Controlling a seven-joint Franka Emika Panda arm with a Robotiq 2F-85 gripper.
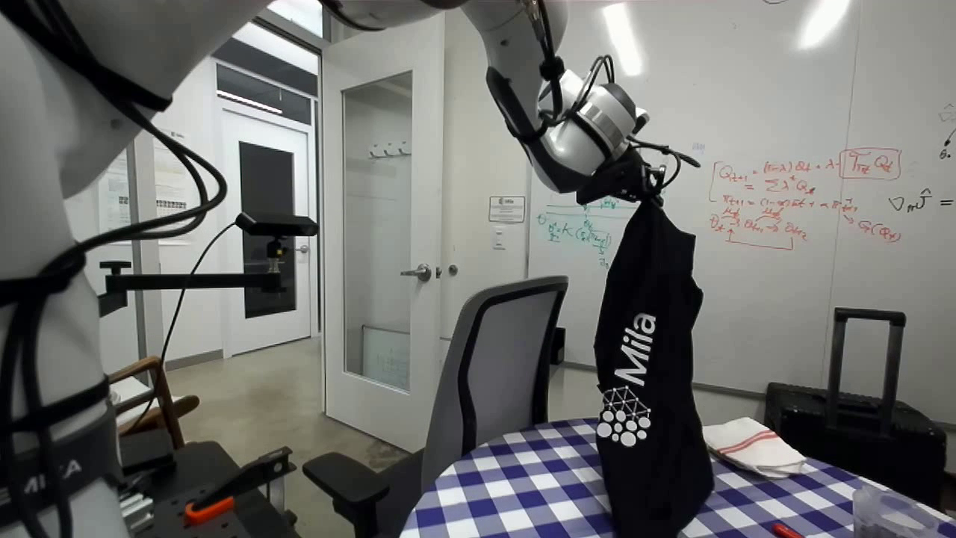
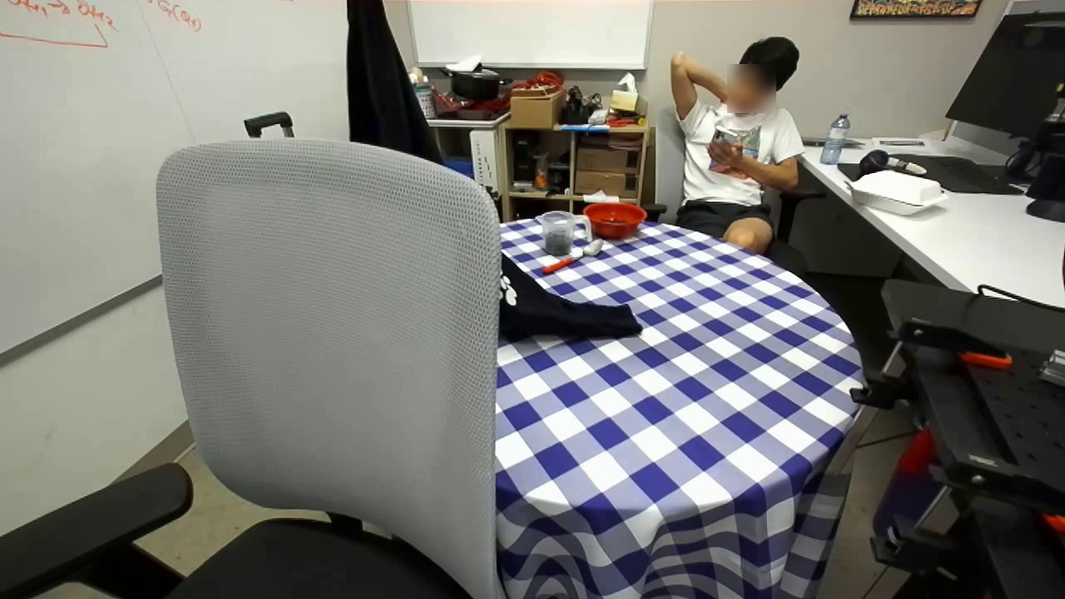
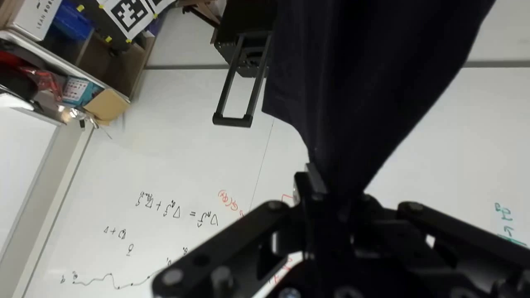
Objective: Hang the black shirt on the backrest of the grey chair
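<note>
Wrist view: gripper [image 3: 337, 189] clamped on a gathered end of the black shirt [image 3: 372, 91]. In an exterior view, shirt hangs lengthwise from it, white lettering showing, apart from the backrest of the grey chair [image 1: 504, 373]. In an exterior view, part of the shirt lies on the checked surface [image 2: 695, 408], near a red-handled spoon [image 2: 562, 264].

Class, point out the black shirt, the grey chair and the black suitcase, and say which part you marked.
Black shirt [image 1: 672, 359]: in an exterior view, on its hanging fabric.
Grey chair [image 2: 333, 324]: in an exterior view, on the backrest mesh.
Black suitcase [image 1: 866, 452]: in an exterior view, on its main body.
</note>
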